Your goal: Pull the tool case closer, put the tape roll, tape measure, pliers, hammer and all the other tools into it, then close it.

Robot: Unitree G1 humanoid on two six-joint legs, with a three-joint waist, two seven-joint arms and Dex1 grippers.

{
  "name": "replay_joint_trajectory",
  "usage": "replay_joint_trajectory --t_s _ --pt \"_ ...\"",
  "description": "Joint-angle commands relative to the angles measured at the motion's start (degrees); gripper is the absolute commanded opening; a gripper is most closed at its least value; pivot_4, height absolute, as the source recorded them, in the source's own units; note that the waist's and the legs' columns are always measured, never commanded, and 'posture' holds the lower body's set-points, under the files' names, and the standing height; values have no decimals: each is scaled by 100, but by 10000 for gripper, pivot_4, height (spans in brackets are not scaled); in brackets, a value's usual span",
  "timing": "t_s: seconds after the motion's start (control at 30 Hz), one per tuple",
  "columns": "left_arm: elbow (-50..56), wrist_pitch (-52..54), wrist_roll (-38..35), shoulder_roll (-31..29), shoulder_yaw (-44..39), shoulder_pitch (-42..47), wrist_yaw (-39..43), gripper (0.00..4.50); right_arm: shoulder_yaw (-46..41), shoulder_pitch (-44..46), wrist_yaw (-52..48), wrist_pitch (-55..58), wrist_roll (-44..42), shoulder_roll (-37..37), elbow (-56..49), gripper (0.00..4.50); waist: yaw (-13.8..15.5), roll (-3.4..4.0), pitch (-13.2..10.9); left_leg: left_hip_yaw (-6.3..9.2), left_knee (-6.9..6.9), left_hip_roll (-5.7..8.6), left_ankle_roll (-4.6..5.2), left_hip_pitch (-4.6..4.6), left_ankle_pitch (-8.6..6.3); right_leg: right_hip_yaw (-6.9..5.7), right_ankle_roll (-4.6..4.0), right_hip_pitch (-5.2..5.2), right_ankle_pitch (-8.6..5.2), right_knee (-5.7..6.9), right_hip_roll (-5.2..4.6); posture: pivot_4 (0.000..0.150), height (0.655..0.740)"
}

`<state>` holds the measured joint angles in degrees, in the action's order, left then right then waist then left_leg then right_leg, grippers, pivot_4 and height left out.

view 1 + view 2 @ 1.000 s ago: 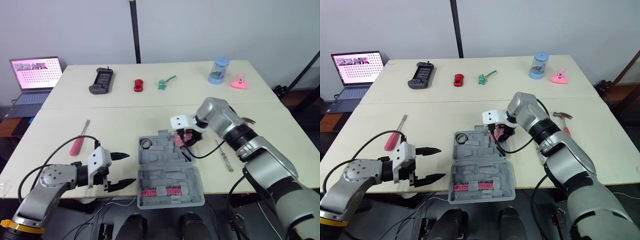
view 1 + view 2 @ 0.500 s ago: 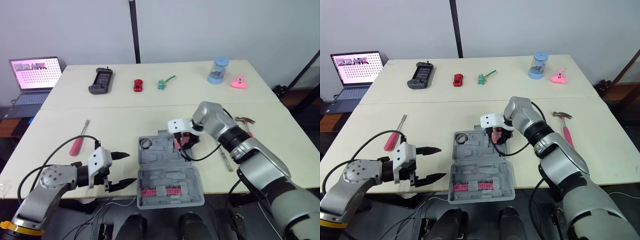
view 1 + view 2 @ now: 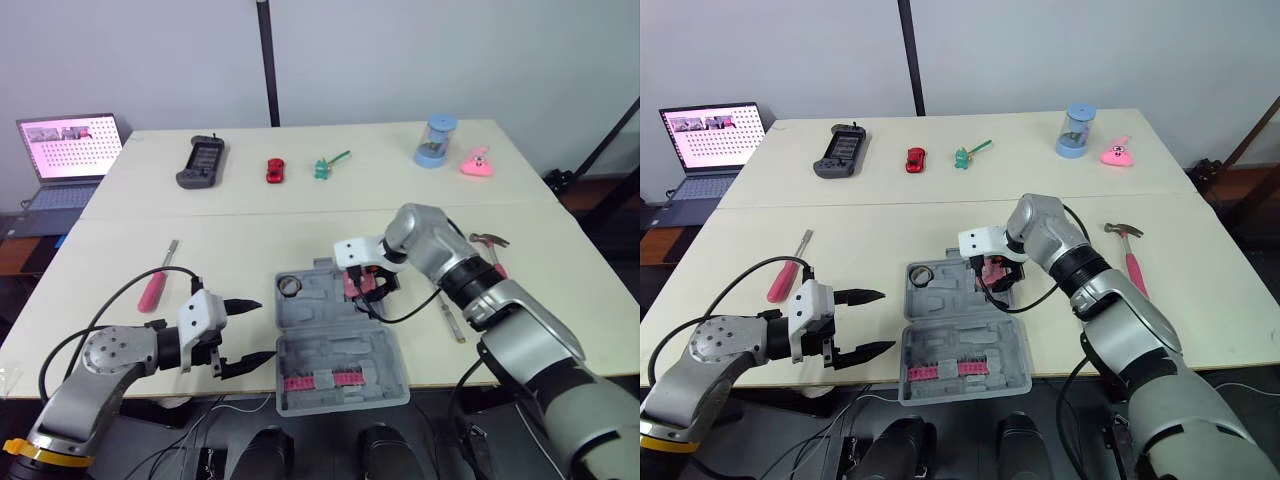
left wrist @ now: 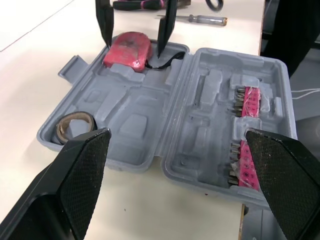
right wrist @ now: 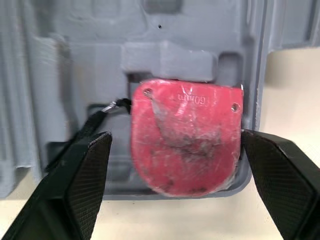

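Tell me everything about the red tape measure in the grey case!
The tape measure is rounded, red, scuffed plastic by its look, with two small screws and a black strap trailing from one side. It lies flat in a corner pocket of the open grey tool case, in the half farther from the robot. The right gripper stands open astride it, with a gap on one side.

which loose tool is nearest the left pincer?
The pink-handled screwdriver, lying just beyond the left pincer. The hammer lies to the right of the case.
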<state>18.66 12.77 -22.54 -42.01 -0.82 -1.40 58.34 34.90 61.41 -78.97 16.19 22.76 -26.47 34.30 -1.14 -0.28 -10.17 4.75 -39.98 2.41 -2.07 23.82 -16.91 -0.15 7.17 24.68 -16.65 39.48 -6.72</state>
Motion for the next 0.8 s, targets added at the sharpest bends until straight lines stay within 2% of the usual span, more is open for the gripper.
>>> replay_joint_trajectory --t_s 0.03,0.13,0.23,0.37,0.4,0.43,0.57,0.6,0.8 --pt "158 14 -47 -9 -43 77 -15 45000 -385 9 -301 245 -317 -204 -729 44293 5 0 0 0 0 0 0 0 0 0 0 0 0 0 0 1500 6753" --pt "140 37 -44 16 -21 139 -20 45000 -724 -93 -413 423 -681 -343 -1174 44293 6 0 0 1 -1 0 0 0 0 0 0 -1 0 0 0 1500 6753" --pt "75 26 -11 80 36 240 -36 45000 -1473 -308 8 473 -1209 -433 -1506 44293 24 -1 0 3 -1 -3 0 1 0 -1 0 -2 0 -1 -1 1500 6753" --pt "-19 46 -7 196 110 392 -35 45000 -1784 -676 -231 289 -1683 -754 -1574 44293 39 -2 1 3 -2 -3 0 1 0 -1 0 -5 0 -3 -5 1500 6753" --pt "-50 54 -11 223 129 439 -28 45000 -1908 -784 -205 210 -1848 -742 -1555 38896 37 -3 2 3 -2 -2 0 1 0 -3 0 -7 0 -3 -5 1500 6753" --pt "-90 57 -7 244 150 490 -27 45000 -1985 -893 -245 220 -2000 -741 -1544 36331 29 -3 1 3 -2 -2 1 1 0 -3 0 -9 0 -4 -5 1500 6753" --pt "-213 43 5 279 186 612 -3 45000 -2070 -1325 -63 -178 -2174 -744 -1549 16183 -6 -2 1 1 -2 -2 1 0 0 -3 0 -7 0 -2 0 1500 6753" --pt "-233 39 3 282 191 634 5 45000 -2102 -1379 -52 31 -2264 -712 -1521 11748 -8 -1 0 0 -1 -2 1 0 0 -3 0 -5 0 -2 1 1500 6753" --pt "-291 28 0 286 220 720 52 45000 -2202 -1490 716 -420 -2204 -457 -603 11748 18 -3 1 1 -3 -4 0 -1 0 -2 0 -8 0 -3 -3 1500 6753"
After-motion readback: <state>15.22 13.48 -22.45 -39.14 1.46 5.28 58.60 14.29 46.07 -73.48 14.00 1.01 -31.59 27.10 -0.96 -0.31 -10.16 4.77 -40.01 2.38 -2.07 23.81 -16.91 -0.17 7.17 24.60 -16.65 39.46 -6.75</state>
